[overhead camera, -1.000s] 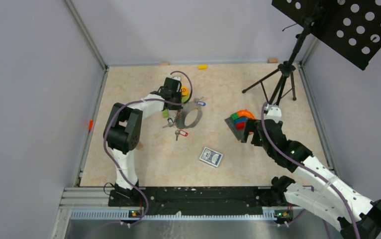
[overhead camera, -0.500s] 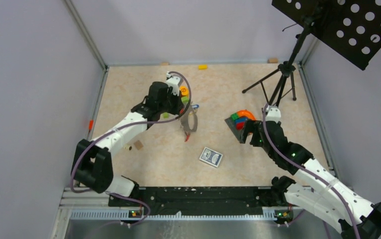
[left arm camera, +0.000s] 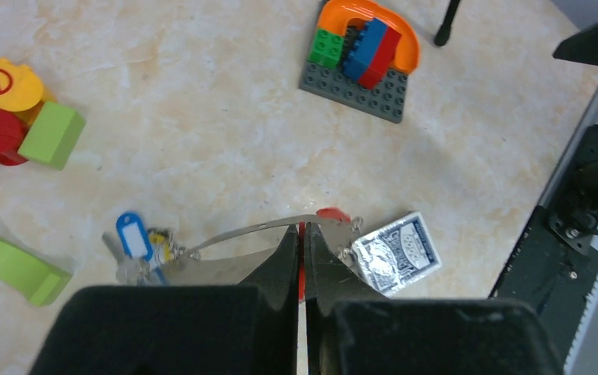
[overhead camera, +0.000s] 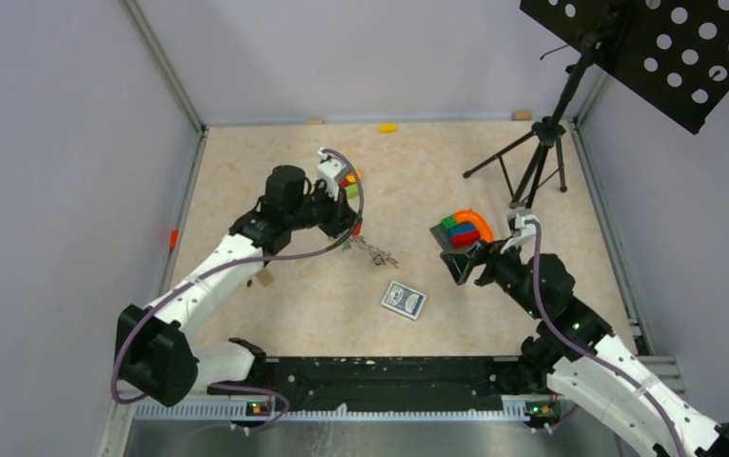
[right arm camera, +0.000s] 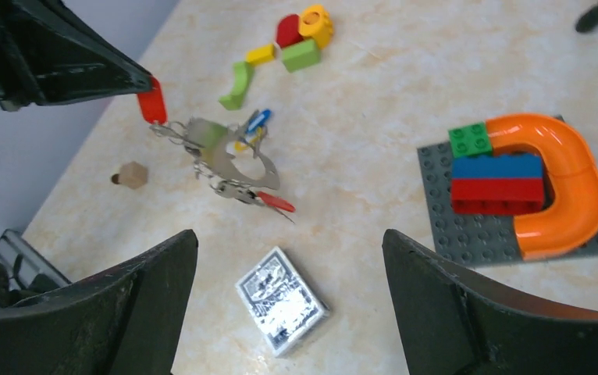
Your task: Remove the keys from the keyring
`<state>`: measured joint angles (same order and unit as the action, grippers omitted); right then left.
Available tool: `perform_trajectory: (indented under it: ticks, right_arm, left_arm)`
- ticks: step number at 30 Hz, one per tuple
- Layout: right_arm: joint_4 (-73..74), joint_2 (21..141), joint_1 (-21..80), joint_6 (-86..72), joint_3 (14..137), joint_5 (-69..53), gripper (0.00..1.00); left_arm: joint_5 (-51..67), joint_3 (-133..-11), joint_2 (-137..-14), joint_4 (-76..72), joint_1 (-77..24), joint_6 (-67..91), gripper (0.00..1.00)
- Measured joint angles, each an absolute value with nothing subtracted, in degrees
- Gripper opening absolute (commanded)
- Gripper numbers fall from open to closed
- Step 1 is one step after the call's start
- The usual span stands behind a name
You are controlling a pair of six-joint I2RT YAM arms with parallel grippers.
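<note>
Two arms, top view: left gripper (overhead camera: 350,232) has the keyring (overhead camera: 370,249) dangling edge-on from its tips, with the keys (overhead camera: 385,257) bunched along it. Right gripper (overhead camera: 470,268) sits just beside the grey baseplate (overhead camera: 443,243).
Left wrist view: fingers (left arm camera: 284,262) are squeezed together on a red tag on the keyring. The blue tag (left arm camera: 129,234) hangs off to one side, and the card box (left arm camera: 397,251) lies on the table (left arm camera: 202,117) below.
Right wrist view: jaws are spread wide, gripping nothing, with the card box showing between them. The keyring hangs tilted off the left gripper, well apart from the right one.
</note>
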<state>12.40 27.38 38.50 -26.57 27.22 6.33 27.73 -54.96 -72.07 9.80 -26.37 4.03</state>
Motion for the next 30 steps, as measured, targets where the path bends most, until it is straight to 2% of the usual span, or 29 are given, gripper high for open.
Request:
perform_trajectory:
  ticks: [5, 13, 23, 30]
  right_arm:
    - [3.9, 23.7, 38.5, -24.6, 23.6, 2.0, 0.69]
    - [-7.5, 26.3, 38.5, -21.8, 22.5, -6.7, 0.58]
    - [-19.5, 34.2, 38.5, -20.3, 22.8, -19.7, 0.57]
    - [-24.7, 40.0, 38.7, -19.0, 24.9, -24.5, 0.58]
  left_arm:
    - [32.6, -55.2, -69.7, 11.9, -26.7, 3.5, 0.0]
    - [40.1, -56.7, -67.8, 13.8, -27.5, 3.8, 0.0]
    - [45.1, -57.2, -66.3, 13.8, -28.6, 4.9, 0.0]
    - [46.4, -57.2, -65.8, 13.8, -29.6, 6.1, 0.0]
